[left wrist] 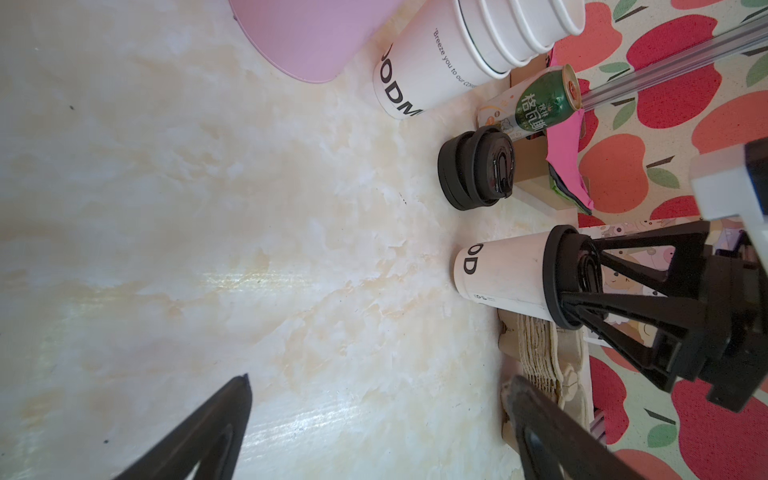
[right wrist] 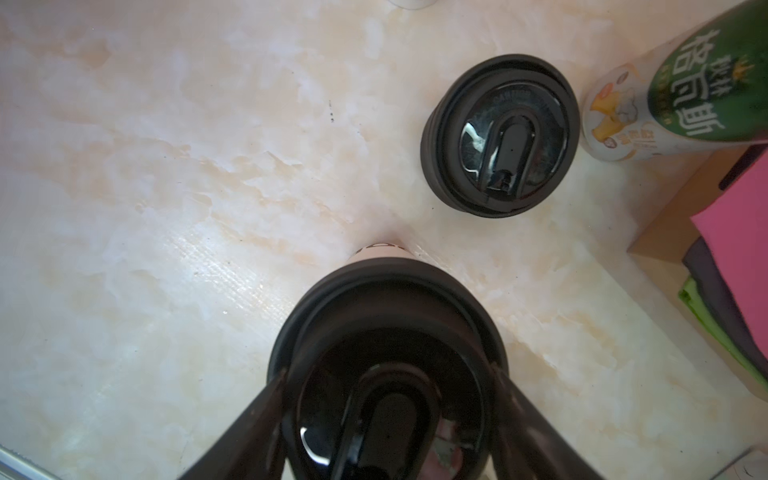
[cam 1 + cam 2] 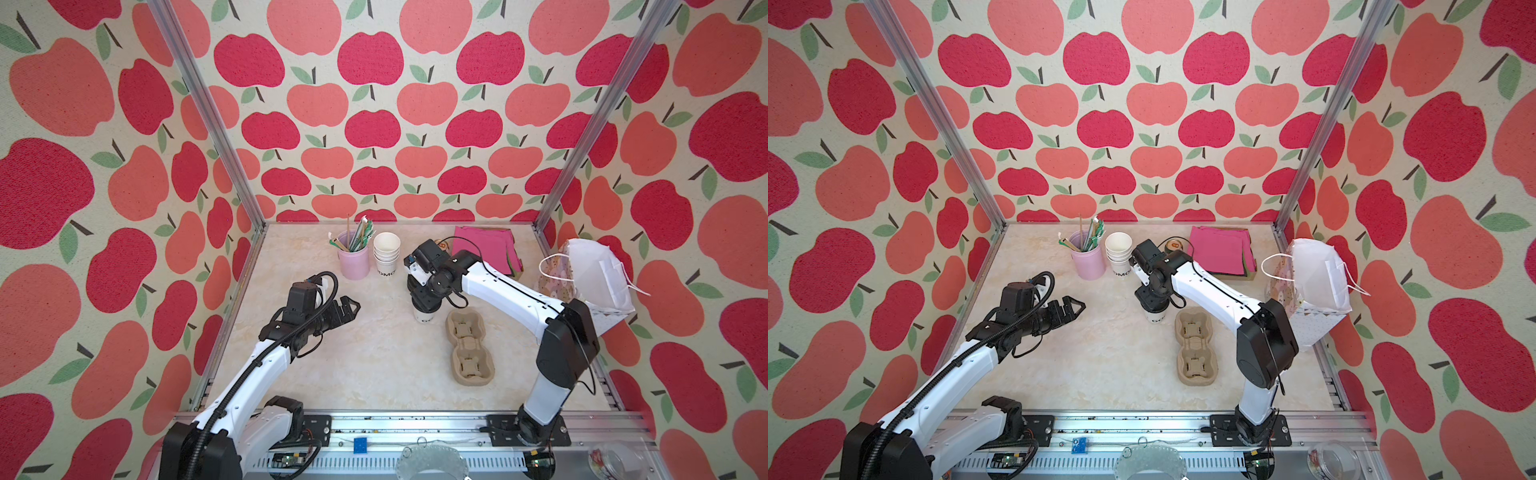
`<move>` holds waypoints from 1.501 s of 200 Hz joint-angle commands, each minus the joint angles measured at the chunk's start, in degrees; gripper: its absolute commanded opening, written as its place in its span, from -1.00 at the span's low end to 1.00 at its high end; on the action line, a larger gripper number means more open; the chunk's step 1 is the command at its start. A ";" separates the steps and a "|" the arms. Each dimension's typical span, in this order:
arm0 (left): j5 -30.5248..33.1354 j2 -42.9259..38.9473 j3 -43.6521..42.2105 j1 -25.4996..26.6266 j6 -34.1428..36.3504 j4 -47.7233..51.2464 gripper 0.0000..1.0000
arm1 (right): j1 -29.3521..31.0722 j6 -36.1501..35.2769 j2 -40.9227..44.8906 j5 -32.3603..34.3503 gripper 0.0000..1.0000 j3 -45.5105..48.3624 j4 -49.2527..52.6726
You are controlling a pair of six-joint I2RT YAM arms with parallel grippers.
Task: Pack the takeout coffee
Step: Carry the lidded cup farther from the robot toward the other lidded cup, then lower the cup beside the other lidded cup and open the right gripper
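Jaws on my right pinch the takeout coffee [image 1: 503, 274] by its lid [image 2: 386, 299]; left jaws open. Lifting may pull the lid off.

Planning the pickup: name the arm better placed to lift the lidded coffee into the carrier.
Right. The right gripper straddles the lid of the takeout coffee, beside the carrier; the left gripper hovers open, apart.

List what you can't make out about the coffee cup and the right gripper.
- Coffee cup: in both top views the right gripper covers all but its base.
- Grip: in the right wrist view the lid crowds the frame; finger contact unclear.
- Cup lettering: left wrist view shows only part; the rest curves out of sight.
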State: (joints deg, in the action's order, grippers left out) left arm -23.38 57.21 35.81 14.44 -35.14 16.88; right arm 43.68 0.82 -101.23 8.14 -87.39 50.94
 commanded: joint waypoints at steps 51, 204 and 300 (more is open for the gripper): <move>-0.88 -0.07 -0.94 -0.37 -0.61 -1.37 0.98 | -8.91 -1.13 -0.33 0.37 0.37 -1.43 -2.35; -2.37 -0.91 -2.13 -0.33 0.57 -4.47 0.98 | -15.73 -0.82 -6.77 -1.67 0.42 -6.99 -1.14; -2.47 -0.26 -2.33 -0.35 0.53 -5.02 0.98 | -15.84 -1.54 -7.75 -1.58 0.57 -9.48 1.07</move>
State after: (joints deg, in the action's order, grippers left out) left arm -25.08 56.99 34.30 14.41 -35.09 12.97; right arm 28.10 0.14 -108.03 7.42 -94.74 49.87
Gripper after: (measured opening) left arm 0.992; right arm 0.785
